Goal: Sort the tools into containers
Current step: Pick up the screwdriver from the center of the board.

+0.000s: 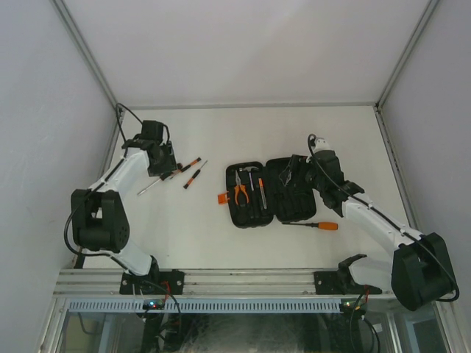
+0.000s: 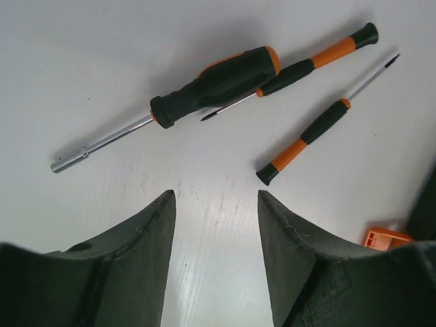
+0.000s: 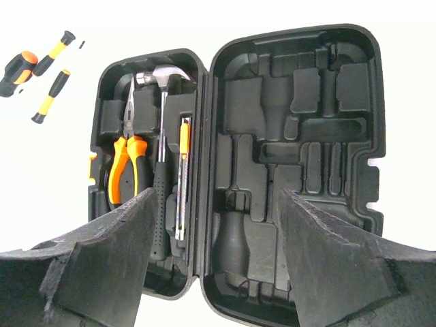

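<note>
Hiding the open case's [image 3: 320,136] far right corner, the right gripper [image 3: 216,194] gapes empty, like the left gripper [image 2: 216,197]; pliers [image 3: 126,167] and hammer [image 3: 161,157] lie in its left half.

White table [image 1: 199,239], pale walls [image 1: 44,81], metal rail [image 1: 243,280]
</note>
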